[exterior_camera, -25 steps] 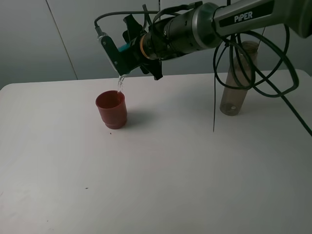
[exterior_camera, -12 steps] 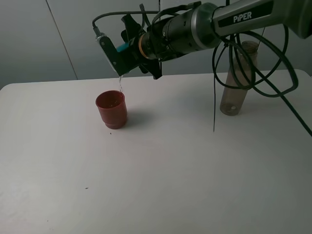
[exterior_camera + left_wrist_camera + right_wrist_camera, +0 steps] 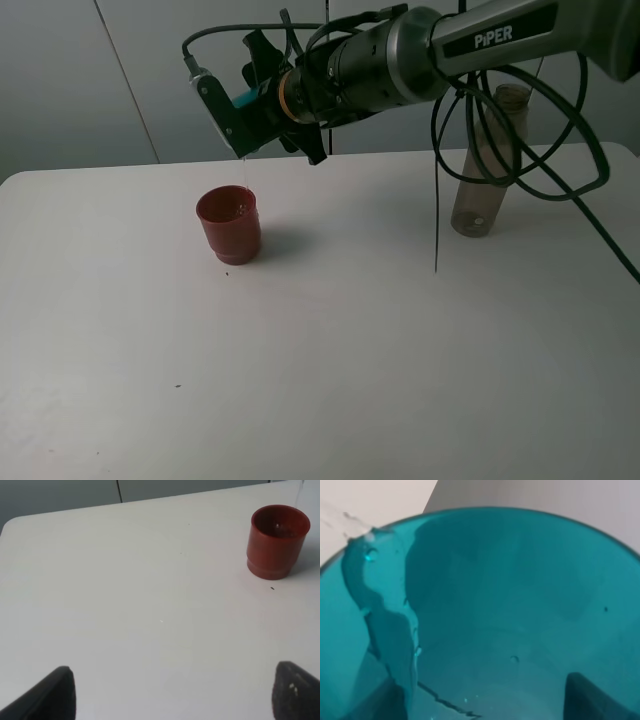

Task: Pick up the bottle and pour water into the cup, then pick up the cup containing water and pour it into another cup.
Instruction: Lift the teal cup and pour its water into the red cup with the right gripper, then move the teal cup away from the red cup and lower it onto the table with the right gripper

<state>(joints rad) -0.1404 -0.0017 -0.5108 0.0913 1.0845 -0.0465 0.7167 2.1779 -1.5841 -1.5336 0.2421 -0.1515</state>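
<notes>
Overhead, the right gripper (image 3: 240,112) is clamped on the teal cup (image 3: 246,98), holding it tipped well over above the red-brown cup (image 3: 229,224), with a thin thread of water hanging from its lip toward that cup's mouth. From the right wrist view the teal cup (image 3: 485,615) fills the picture: translucent blue-green plastic, a smooth round rim, and a streak of water with a few droplets clinging down one inner wall. The red-brown cup (image 3: 277,541) is opaque and squat, with a stepped narrower base; it stands upright on the white table (image 3: 330,350), and a wet glint shows inside it. The bottle (image 3: 486,160), tall, slim and smoky grey-brown, stands upright well apart, partly behind the arm's black cables. The left gripper (image 3: 175,690) hangs over bare table, its two dark fingertips (image 3: 55,692) spread wide, holding nothing.
</notes>
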